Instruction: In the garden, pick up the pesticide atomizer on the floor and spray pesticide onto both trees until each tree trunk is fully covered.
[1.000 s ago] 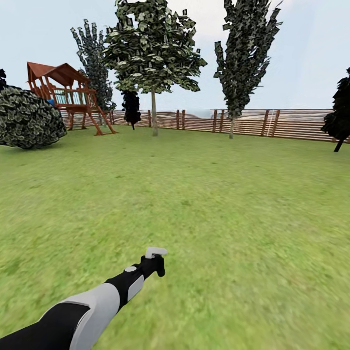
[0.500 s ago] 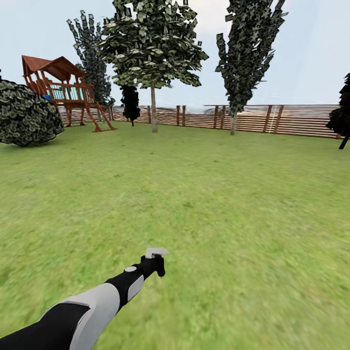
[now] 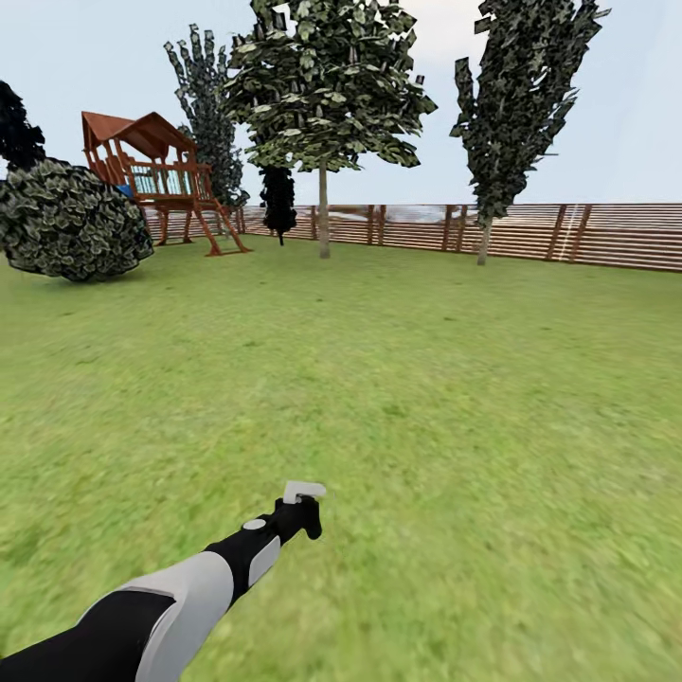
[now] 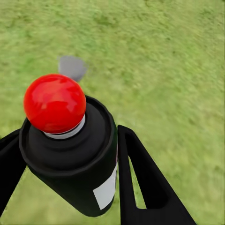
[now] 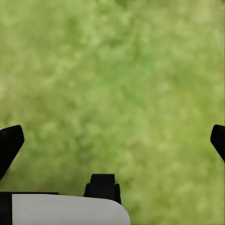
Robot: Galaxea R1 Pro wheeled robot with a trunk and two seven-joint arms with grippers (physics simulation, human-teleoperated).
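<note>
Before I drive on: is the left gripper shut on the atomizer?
Yes. In the left wrist view the atomizer sits between both black fingers of the left gripper, lifted above the grass.

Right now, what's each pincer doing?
Left pincer: closed on the black pesticide atomizer bottle with a red ball top.
Right pincer: open, holding nothing, over green grass.

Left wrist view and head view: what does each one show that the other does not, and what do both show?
The left wrist view alone shows the red ball at the spray bottle's end, its white label, and the left gripper's fingers against its sides. The head view alone shows the trees, fence, playset and bush. Both show the bottle in the left gripper, and the lawn.
</note>
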